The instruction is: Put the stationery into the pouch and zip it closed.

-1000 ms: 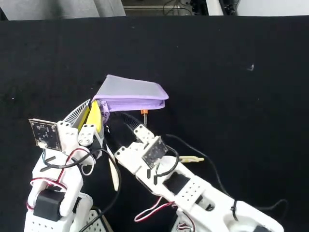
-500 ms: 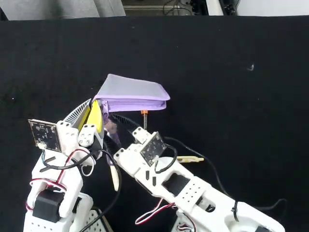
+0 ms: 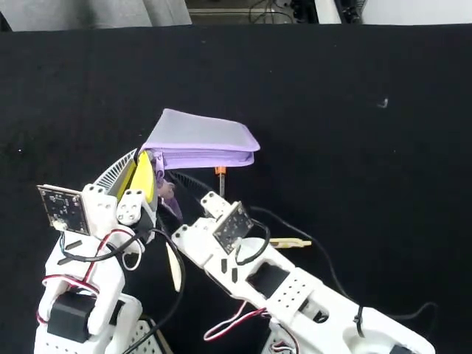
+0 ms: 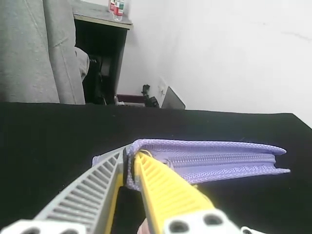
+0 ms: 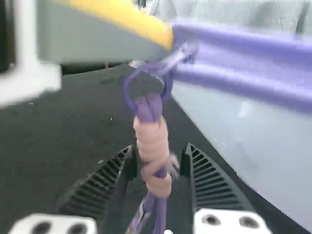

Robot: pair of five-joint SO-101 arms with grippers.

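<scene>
The purple pouch [image 3: 203, 139] is held up above the black surface [image 3: 354, 147]. The left pincer [image 4: 130, 157] has its grey and yellow fingers clamped on one corner of it. The right pincer [image 5: 158, 151] is narrowly parted on either side of the zip pull [image 5: 151, 139], a purple cord with a pinkish bead, and a slight gap shows on one side. An orange-tipped pen [image 3: 220, 175] lies just beside the pouch.

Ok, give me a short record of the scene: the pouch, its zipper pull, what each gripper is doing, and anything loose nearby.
pouch: purple, held up by one corner above the black table
zipper pull: purple cord with a pink bead, hanging from the held corner
left gripper: shut on the pouch's corner
right gripper: open, fingers either side of the zipper pull, not visibly clamped
loose: thin orange-tipped item on the table beside the pouch
</scene>
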